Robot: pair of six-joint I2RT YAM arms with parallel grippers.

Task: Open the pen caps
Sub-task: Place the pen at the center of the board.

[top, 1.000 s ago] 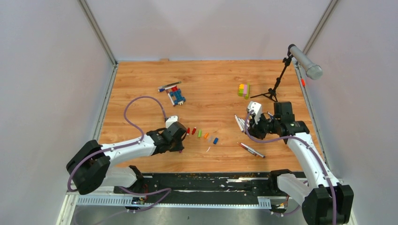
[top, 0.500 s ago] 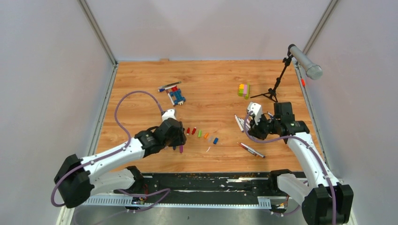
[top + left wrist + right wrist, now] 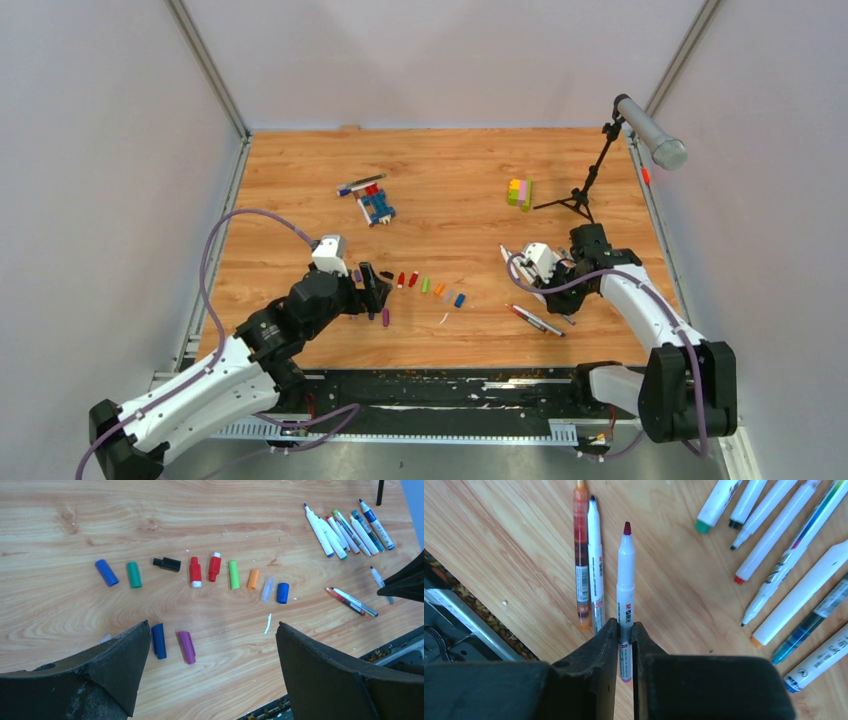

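Slim white pen (image 3: 626,575), stubby plastic caps (image 3: 234,574)

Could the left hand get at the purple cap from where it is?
Probably yes: the left hand is open, and the purple cap lies uncovered right in front of it, with nothing between them.

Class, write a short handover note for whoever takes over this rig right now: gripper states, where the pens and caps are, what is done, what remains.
Left gripper: open, empty, near the purple cap and dark blue cap.
Right gripper: shut on a red-tipped pen, already uncapped.
Done: nine more caps lie loose in a row mid-table; uncapped pens sit clustered near the right arm, two pens beside them.
Left: set the held pen down; check the far pens by the brick figure, cap state unclear.
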